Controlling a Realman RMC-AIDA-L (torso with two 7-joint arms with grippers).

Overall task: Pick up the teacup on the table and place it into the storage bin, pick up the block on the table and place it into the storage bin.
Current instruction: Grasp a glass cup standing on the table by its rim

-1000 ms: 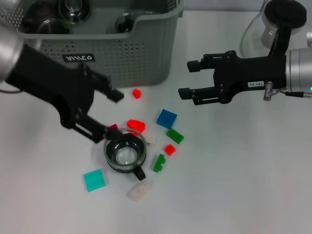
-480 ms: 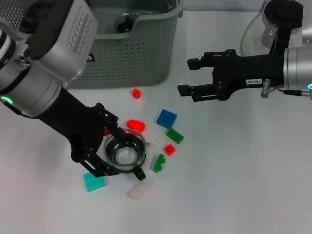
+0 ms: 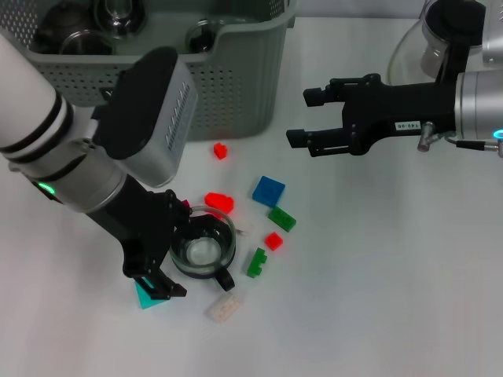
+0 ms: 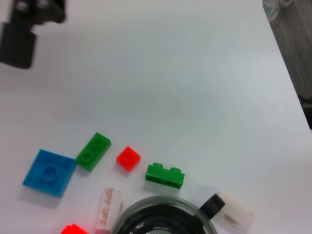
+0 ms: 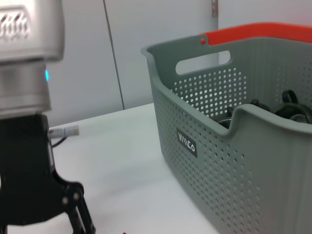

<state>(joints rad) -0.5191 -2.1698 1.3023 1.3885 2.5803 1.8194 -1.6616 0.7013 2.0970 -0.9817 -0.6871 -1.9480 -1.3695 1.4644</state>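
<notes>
Left pincer (image 3: 174, 255) dropped lower, spread wide around teacup (image 3: 203, 250); blocks crowd close; right pincer (image 3: 302, 118) spread, hovering.

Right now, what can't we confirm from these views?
- Left gripper: head view, its own arm hides whether the jaws touch the teacup.
- Teal block: head view, mostly under that gripper.
- Storage bin: contents cut off by the frame edge in head view, behind the wall in right wrist view.
- Teacup: cropped in left wrist view.
</notes>
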